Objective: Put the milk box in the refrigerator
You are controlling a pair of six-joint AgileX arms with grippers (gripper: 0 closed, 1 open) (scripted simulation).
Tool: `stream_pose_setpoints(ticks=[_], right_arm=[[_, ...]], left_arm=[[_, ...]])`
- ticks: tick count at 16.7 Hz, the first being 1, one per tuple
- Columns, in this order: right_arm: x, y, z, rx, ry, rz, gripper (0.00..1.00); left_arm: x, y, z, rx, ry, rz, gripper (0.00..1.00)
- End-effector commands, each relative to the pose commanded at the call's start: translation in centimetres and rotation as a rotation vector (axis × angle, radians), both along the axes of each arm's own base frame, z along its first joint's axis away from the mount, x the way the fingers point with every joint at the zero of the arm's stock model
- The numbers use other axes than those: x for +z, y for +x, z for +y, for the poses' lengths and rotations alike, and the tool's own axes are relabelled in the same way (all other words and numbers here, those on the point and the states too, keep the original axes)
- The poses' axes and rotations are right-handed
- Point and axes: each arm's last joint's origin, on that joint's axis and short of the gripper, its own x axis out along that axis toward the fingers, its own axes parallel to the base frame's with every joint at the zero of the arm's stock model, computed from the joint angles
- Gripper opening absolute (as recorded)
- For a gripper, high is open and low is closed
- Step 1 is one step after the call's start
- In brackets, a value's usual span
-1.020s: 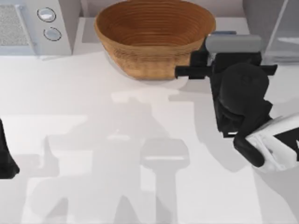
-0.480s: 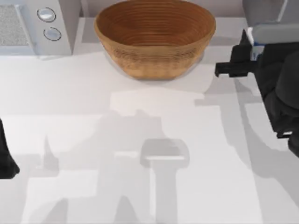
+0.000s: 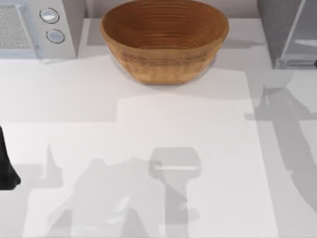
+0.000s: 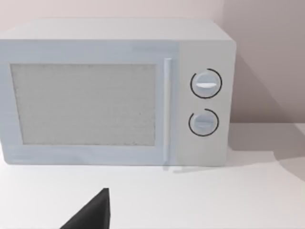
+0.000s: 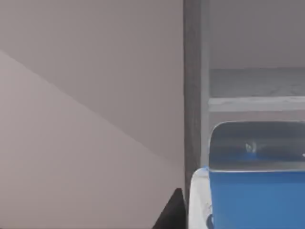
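In the right wrist view, a dark finger tip (image 5: 172, 212) sits just beside the milk box (image 5: 252, 191). The carton's blue top is close to the camera. Whether the right gripper clamps the carton or how wide its fingers stand cannot be told. Behind the carton rises the refrigerator (image 5: 192, 95), with its grey upright edge and a pale shelf line.

In the top view, the refrigerator (image 3: 277, 29) stands at the table's far right corner. A woven bowl (image 3: 164, 39) sits at the far centre, and a microwave (image 3: 34, 27) at the far left.

The left arm (image 3: 6, 168) is parked at the table's (image 3: 148, 114) left edge. The spread of its fingers cannot be told.
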Motion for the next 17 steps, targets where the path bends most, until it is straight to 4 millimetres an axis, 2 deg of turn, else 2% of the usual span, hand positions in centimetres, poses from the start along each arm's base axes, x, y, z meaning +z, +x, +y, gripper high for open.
stream_pose_setpoints(ticks=[6, 9, 13, 17], right_arm=[[-2.9, -5.3, -3.8, -0.019, -0.026, 0.053, 0.0], [-6.0, -8.1, -5.3, -0.035, -0.025, 0.085, 0.0], [-10.0, -9.6, -6.2, -0.036, -0.033, 0.149, 0.0], [-10.9, -9.9, -6.4, -0.016, -0.028, 0.151, 0.0]], left_arm=[[0.0, 0.0, 0.0, 0.0, 0.0, 0.0, 1.0], [0.0, 0.0, 0.0, 0.0, 0.0, 0.0, 1.0], [0.0, 0.0, 0.0, 0.0, 0.0, 0.0, 1.0], [0.0, 0.0, 0.0, 0.0, 0.0, 0.0, 1.0]])
